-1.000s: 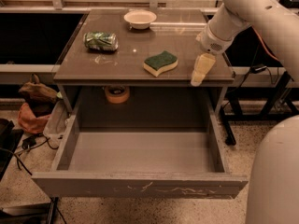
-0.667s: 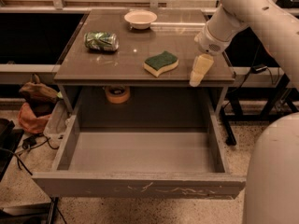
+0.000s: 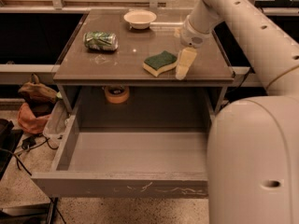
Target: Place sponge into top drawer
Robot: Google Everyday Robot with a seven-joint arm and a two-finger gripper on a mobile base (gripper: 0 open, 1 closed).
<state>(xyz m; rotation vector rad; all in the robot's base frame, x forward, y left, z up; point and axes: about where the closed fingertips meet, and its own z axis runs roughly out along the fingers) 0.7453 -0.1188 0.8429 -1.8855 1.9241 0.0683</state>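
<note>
While the sponge (image 3: 160, 62) lies on the worktop (image 3: 117, 62) above the open top drawer (image 3: 93, 185), the robot's hand (image 3: 185, 64), fully open, hangs just beside it and should probably straddle the sponge squarely before closing.

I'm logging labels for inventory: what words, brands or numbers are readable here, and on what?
No text is readable.
Crushed green metal can on the grey table: print too blurred to read.
Scratched grey metal top drawer front: scratches only, no lettering.
Green-topped yellow sponge: no marking.
The cream gripper, by the table's front edge just right of the sponge: no label.
</note>
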